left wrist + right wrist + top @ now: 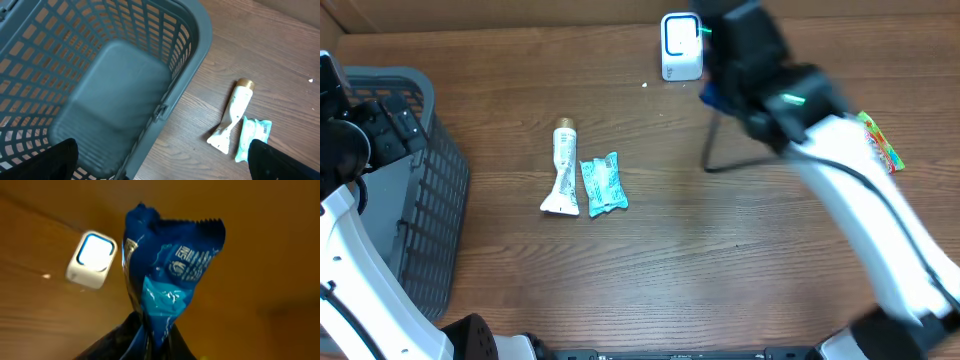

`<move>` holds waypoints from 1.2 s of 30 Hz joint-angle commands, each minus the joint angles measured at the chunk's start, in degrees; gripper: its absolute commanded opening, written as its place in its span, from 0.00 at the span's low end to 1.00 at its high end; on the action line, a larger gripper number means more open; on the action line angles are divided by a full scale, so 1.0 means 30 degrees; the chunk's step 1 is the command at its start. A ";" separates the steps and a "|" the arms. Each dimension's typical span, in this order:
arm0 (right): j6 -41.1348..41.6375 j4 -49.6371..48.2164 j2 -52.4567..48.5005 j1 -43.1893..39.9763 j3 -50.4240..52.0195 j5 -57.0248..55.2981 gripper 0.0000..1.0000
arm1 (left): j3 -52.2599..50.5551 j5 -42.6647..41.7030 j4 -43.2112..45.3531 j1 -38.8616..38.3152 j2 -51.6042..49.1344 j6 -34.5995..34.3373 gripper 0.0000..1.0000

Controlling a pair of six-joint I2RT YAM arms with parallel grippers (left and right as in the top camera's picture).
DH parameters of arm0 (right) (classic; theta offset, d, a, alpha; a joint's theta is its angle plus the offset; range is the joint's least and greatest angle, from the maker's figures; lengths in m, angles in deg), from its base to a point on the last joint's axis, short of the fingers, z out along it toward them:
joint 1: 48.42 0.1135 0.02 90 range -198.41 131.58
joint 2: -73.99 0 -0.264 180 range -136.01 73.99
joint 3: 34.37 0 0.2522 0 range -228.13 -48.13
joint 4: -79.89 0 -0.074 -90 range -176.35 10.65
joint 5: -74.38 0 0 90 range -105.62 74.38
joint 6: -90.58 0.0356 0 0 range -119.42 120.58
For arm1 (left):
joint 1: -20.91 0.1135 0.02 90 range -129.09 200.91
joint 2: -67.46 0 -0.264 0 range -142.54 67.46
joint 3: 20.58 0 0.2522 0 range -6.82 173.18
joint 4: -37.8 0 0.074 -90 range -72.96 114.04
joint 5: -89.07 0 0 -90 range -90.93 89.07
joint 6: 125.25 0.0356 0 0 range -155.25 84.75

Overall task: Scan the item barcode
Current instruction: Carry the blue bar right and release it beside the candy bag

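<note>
My right gripper is shut on the lower end of a blue snack packet, which stands up from the jaws. The packet is held in the air next to the white barcode scanner, which lies to its left in the right wrist view. From overhead the scanner stands at the back of the table. The right arm covers most of the packet, so only a blue corner shows. My left gripper hangs open and empty above the basket's back part.
A grey plastic basket fills the left side. A white tube and a teal packet lie side by side mid-table. An orange and green packet lies at the right, by the right arm.
</note>
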 commanded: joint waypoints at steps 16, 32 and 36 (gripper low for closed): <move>1.6764 0.0299 -0.1668 -1.3799 0.7235 0.9034 0.04 | 0.0270 -0.0095 0.0022 0.0051 -0.0029 -0.0270 1.00; 0.8976 0.3016 -0.1617 -1.4214 0.5370 1.4906 0.94 | 0.0262 -0.0095 0.0022 0.0051 -0.0029 -0.0277 1.00; 0.6543 0.2208 -0.1617 -1.2560 0.4779 2.0502 0.93 | 0.0270 -0.0095 0.0022 0.0051 -0.0029 -0.0270 0.99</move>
